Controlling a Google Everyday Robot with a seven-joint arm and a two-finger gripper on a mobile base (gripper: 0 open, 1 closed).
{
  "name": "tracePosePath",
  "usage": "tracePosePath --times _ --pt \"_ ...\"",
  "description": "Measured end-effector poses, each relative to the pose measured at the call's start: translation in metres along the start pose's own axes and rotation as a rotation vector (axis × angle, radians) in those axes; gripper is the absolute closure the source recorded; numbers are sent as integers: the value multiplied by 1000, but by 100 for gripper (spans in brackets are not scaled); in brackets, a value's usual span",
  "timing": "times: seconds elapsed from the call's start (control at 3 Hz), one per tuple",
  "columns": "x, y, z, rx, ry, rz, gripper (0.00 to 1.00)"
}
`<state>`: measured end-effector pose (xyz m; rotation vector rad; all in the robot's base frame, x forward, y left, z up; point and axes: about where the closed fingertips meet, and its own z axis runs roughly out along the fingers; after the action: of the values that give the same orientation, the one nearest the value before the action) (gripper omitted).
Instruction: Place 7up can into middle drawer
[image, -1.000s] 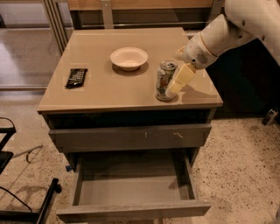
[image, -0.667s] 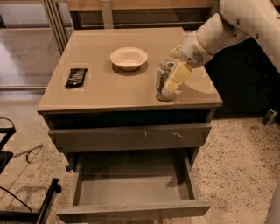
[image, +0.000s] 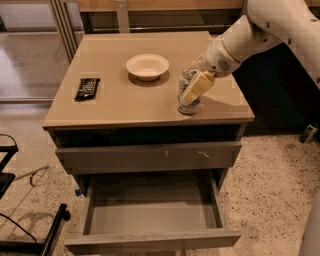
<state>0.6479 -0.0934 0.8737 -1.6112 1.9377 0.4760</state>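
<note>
The can (image: 185, 79) is seen standing near the desk's (image: 125, 105) right front edge, enclosed by the hand (image: 194, 90), which has been shifted slightly leftward; whether it is clamped cannot be told. Lifting is judged not yet begun. Counted: one can, one bowl (image: 147, 66), one dark packet (image: 87, 88), one open drawer (image: 150, 217).

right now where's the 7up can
In the camera view, the 7up can stands on the cabinet top, front right, right of the bowl, with the gripper at it.
</note>
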Motion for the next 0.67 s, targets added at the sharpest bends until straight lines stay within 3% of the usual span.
tracePosePath --times 0.67 --pt "0 0 0 0 0 0 72"
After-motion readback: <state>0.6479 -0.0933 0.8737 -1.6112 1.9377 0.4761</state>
